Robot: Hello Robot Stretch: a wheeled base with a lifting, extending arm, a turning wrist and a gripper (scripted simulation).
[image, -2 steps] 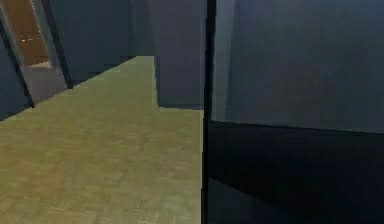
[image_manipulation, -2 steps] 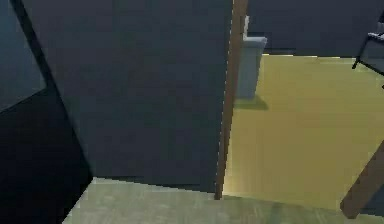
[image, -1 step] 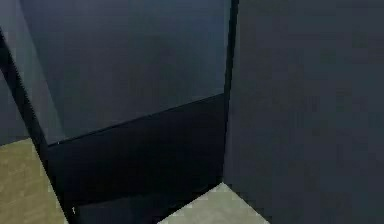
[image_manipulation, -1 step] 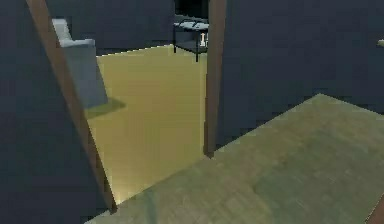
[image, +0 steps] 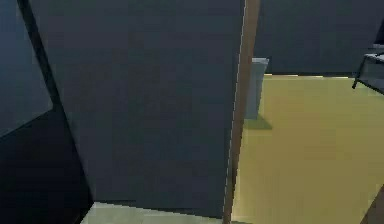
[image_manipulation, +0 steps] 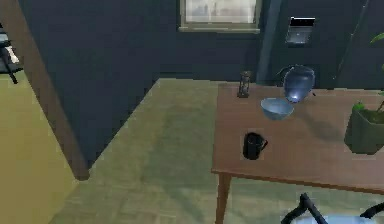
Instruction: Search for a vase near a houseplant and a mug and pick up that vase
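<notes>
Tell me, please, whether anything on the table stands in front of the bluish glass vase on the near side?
Yes: a pale blue bowl sits just in front of the vase, and a black mug stands even nearer, by the table's near edge. The houseplant stands aside.

Both views are dim. The forward view's floor [image: 310,150] glows yellow at 3 o'clock; the arm side view's window [image_manipulation: 220,12] shines pale at 12 o'clock.
</notes>
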